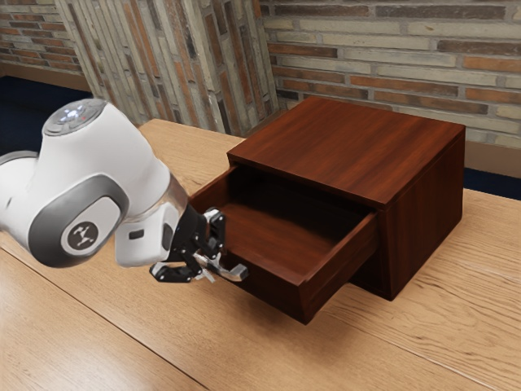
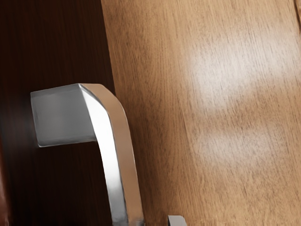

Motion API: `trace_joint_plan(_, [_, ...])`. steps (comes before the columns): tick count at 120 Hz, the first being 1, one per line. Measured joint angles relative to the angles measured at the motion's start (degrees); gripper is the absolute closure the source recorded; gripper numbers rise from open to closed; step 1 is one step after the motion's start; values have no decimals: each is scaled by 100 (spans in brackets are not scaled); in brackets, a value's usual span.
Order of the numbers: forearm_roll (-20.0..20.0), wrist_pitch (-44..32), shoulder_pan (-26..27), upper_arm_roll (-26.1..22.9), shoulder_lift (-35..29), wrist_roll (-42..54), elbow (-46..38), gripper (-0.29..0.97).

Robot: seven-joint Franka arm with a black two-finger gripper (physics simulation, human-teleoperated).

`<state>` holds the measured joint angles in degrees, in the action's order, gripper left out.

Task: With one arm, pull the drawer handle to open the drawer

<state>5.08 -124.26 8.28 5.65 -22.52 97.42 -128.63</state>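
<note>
Already the fingers [image 1: 175, 273] are at the silver handle [image 1: 232, 271] of the open drawer [image 1: 285, 244].

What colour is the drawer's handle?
The handle is shiny silver, clearest in the wrist view.

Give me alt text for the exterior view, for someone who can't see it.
The drawer of a dark wooden cabinet stands open, the gripper of a white arm at its metal handle. The cabinet sits on a light wooden table before brick walls.
</note>
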Motion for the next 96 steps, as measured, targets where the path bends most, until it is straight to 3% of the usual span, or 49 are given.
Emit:
trace_joint_plan(42, [249, -19, 4, -7, -146, -413, -178, 64])
trace_joint_plan(64, [255, 59, 2, -53, -381, -545, 49, 50])
trace_joint_plan(74, [98, 661, 62, -130, -401, -618, 1278, 47])
trace_joint_plan(86, [-198, 2371, -150, 28, 91, -1027, 3477, 37])
trace_joint_plan(96, [-265, 3550, -545, 151, 505, -1575, 4335, 24])
